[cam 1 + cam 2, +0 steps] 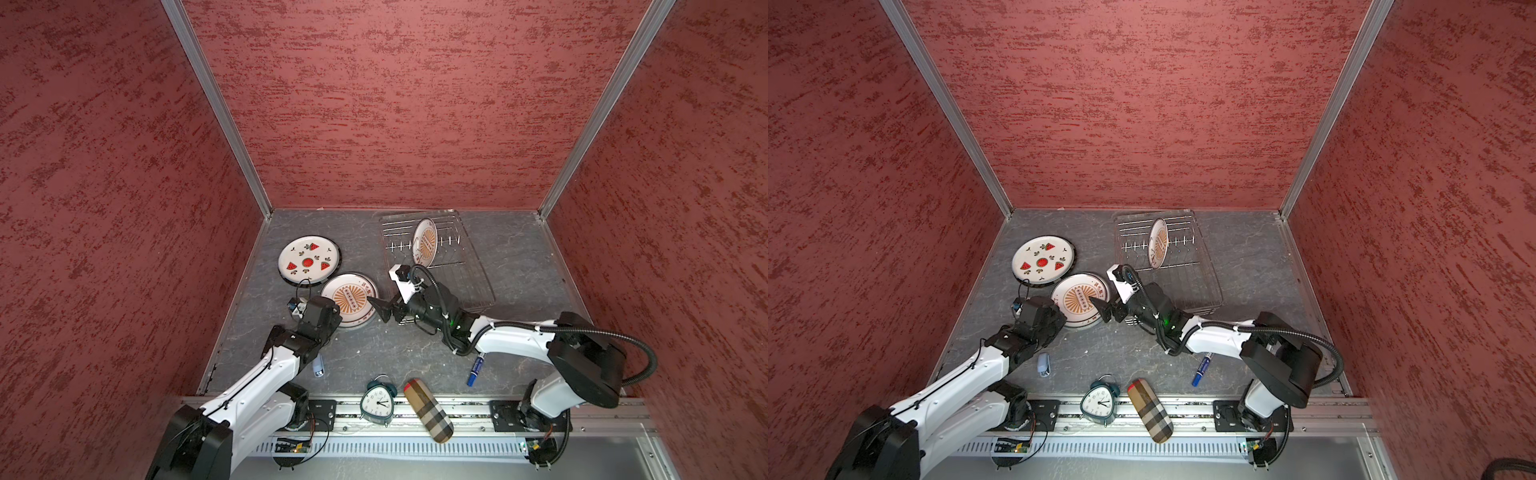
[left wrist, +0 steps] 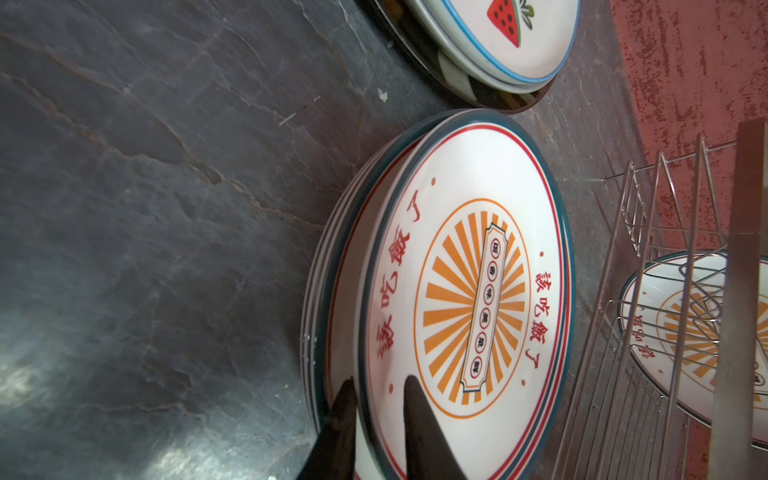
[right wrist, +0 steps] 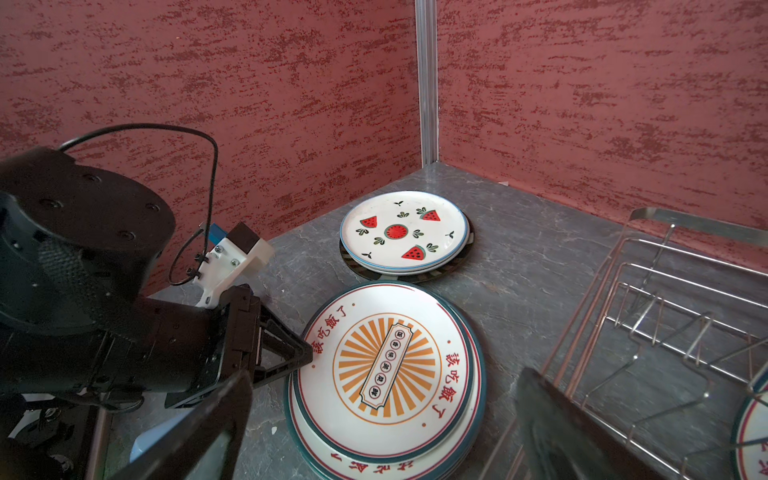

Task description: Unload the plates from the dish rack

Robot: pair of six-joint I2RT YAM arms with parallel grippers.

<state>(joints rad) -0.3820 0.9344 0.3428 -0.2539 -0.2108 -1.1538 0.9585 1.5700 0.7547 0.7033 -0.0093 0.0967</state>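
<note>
At the left of the grey surface [image 1: 519, 257], a watermelon plate [image 1: 308, 261] tops one flat stack. Just beside it, the left fingers [image 2: 419, 419] are opening around the near rim of the top sunburst plate [image 1: 351, 297] of a second stack, one finger on its face and one under its edge. The right fingers [image 1: 377, 306] hover spread wide and empty between that stack and the dish rack [image 1: 478, 291], where an upright sunburst plate [image 1: 426, 243] stands among the prongs.
</note>
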